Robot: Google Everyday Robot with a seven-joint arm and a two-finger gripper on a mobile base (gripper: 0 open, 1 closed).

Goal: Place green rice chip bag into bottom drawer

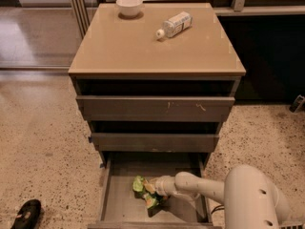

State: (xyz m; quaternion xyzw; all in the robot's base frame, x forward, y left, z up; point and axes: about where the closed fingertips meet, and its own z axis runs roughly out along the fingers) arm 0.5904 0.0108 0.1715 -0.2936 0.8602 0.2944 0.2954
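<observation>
The green rice chip bag (142, 191) is a crinkled bright green foil bag with tan patches. It is low inside the open bottom drawer (114, 200), near the middle of its grey floor. My gripper (153, 194) reaches in from the right on a white arm and is at the bag, its tan fingers around the bag's right end. Whether the bag rests on the floor or hangs just above it is not visible.
The cabinet top (143, 46) carries a white bowl (129, 5) at the back left and a white-labelled plastic bottle (174, 25) lying on its side. The top drawer (155, 108) and middle drawer (155, 142) stand slightly out. A black shoe (26, 214) lies on the floor at lower left.
</observation>
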